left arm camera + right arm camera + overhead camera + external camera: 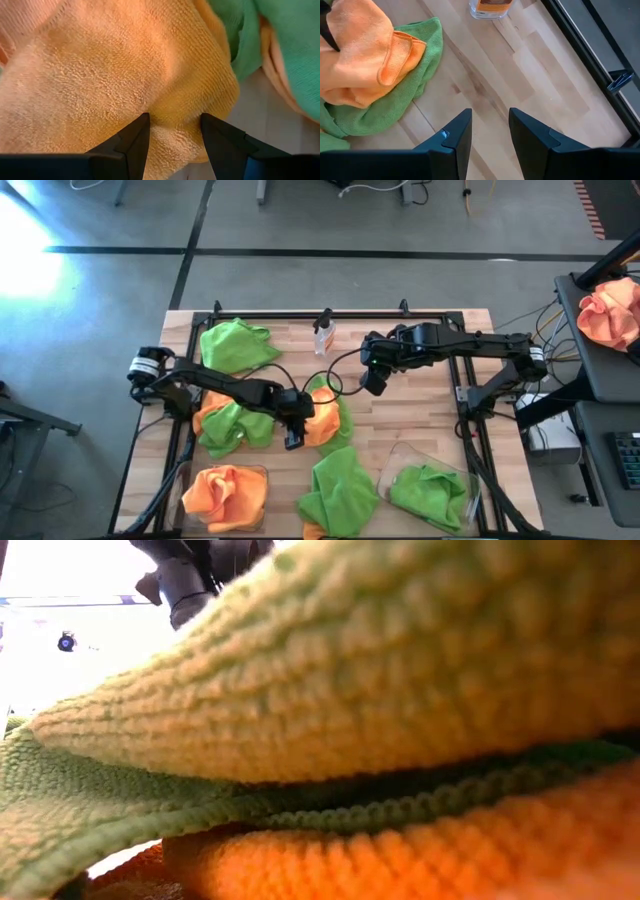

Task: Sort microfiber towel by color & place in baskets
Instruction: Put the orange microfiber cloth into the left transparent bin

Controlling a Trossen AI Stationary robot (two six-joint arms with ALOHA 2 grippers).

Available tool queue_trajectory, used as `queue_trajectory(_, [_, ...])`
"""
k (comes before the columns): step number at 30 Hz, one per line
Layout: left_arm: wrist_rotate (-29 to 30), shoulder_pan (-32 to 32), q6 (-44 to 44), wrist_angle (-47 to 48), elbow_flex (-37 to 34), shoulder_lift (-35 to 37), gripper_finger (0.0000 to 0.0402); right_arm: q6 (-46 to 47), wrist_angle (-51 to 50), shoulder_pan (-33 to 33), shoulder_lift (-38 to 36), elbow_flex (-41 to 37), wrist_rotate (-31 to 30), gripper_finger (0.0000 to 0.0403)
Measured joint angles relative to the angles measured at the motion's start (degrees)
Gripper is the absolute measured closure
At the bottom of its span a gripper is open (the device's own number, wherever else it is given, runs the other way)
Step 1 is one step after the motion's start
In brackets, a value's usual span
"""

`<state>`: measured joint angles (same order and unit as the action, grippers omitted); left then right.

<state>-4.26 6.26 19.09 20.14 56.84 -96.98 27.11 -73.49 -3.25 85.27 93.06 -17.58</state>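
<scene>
Left gripper [293, 442] sits mid-table, fingers [132, 145] apart w/ a fold of the orange towel [115, 75] bunched between the tips — can't tell if it's truly pinched, I'd call it pressing into the cloth. That orange towel [322, 425] lies on a green towel [395, 105] at table centre. Right gripper [373, 388] hangs over bare wood right of centre, fingers [452, 137] parted, nothing between them — spray bottle [324, 335] just beyond it at the far edge. Left basket [262, 470] at near-left holds an orange towel [225, 492]; right basket [400, 455] at near-right holds a green towel [430, 492]. More green ones: far-left [235, 343], near-centre [340, 490]. Orange+green pile [230, 425] sits left of the left gripper. Low view is blocked by cloth up close.
</scene>
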Motion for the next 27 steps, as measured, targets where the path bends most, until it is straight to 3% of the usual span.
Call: queue_trajectory(27, [-0.8, 0.0, 0.9, -1.2, 0.0, -3.5, 0.0248, -0.3, 0.0, 0.0, 0.0, -0.1, -0.2, 0.0284])
